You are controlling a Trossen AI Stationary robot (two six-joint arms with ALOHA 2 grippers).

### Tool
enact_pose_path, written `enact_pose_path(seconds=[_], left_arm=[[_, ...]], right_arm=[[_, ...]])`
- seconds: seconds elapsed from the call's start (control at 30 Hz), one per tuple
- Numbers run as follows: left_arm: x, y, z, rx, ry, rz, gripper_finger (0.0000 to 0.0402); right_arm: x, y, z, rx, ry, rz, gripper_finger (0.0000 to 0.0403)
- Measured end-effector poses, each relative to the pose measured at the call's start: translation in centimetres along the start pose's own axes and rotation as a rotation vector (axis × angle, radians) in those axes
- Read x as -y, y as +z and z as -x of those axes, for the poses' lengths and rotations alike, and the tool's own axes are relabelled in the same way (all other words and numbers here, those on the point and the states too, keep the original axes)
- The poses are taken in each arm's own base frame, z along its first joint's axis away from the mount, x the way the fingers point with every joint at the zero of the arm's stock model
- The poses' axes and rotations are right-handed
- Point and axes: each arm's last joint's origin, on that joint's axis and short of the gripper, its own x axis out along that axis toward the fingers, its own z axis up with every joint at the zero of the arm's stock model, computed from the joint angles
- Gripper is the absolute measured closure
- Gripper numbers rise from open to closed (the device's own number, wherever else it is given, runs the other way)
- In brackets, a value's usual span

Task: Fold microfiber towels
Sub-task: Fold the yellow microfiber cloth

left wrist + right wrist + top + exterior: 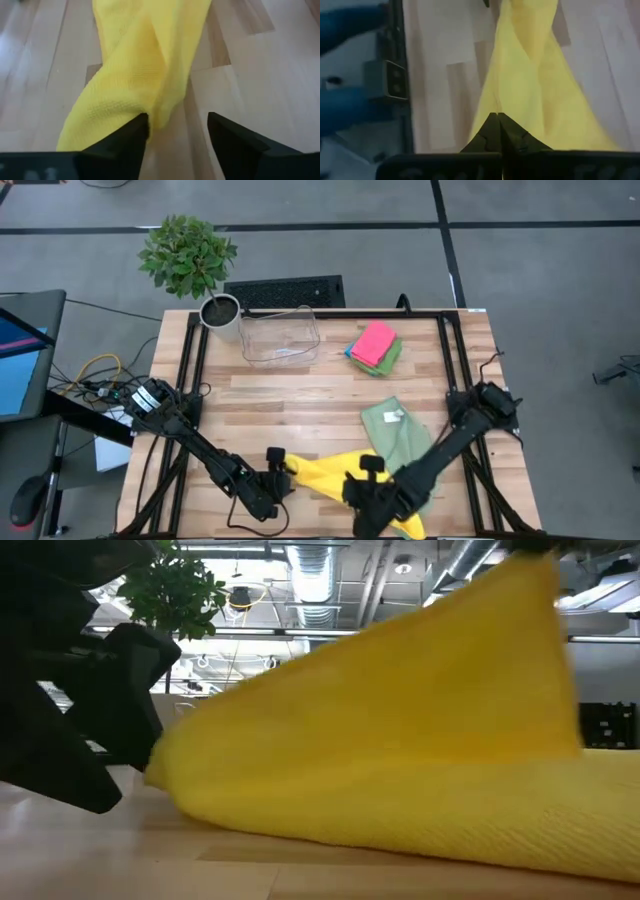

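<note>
A yellow towel [330, 477] lies near the table's front edge between my two grippers. Its left end [150, 100] rests on the wood and reaches in between the open fingers of my left gripper [177, 127], close beside one finger. My right gripper [497, 120] is shut on the towel's right end and holds it up, so in the low view the cloth [400, 710] slopes from the table up to the top right. A pale sage green towel [395, 428] with a white tag lies flat under the right arm. My left gripper stands open around the towel's left end; the cloth lies close against one finger [137, 132], and I cannot tell whether it touches. My right gripper pinches the towel's right end [495, 107] between its two shut fingers, slanting down from above. That end is lifted clear, and the cloth slopes down from the fingers, its left part on the table.
A clear plastic bin [280, 338] stands at the far middle, with a potted plant [220, 310] at the far left corner. A pink towel [374, 340] tops a small folded stack at the far right. Bare wood [290, 405] lies at the table's middle.
</note>
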Motion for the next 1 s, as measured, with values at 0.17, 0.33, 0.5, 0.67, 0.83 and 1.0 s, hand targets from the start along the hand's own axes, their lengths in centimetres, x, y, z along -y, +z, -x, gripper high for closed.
enact_pose_path(seconds=[0.17,0.33,0.5,0.67,0.83,1.0], left_arm=[[0.5,1.8,0.4,-0.004,-0.016,-0.093,0.0179],[0.8,4.2,1.5,-0.060,0.030,-0.234,0.0177],[0.6,4.0,1.9,-0.101,0.116,-0.340,0.0177],[0.2,2.2,1.4,-0.128,0.135,-0.350,0.0177],[-0.2,1.5,1.0,-0.069,0.214,-0.310,0.0179],[-0.5,1.7,0.7,-0.062,0.213,-0.256,0.0216]], right_arm=[[-1.7,-1.9,0.9,0.027,-0.008,-0.086,0.0397],[-2.4,-3.2,1.4,0.026,-0.036,-0.131,0.0397],[-2.8,-4.1,1.8,0.026,-0.058,-0.142,0.0397],[-2.8,-4.4,1.9,0.017,-0.072,-0.139,0.0397],[-2.8,-4.3,1.9,0.018,-0.073,-0.140,0.0397],[-2.8,-4.4,1.9,0.017,-0.072,-0.140,0.0397]])
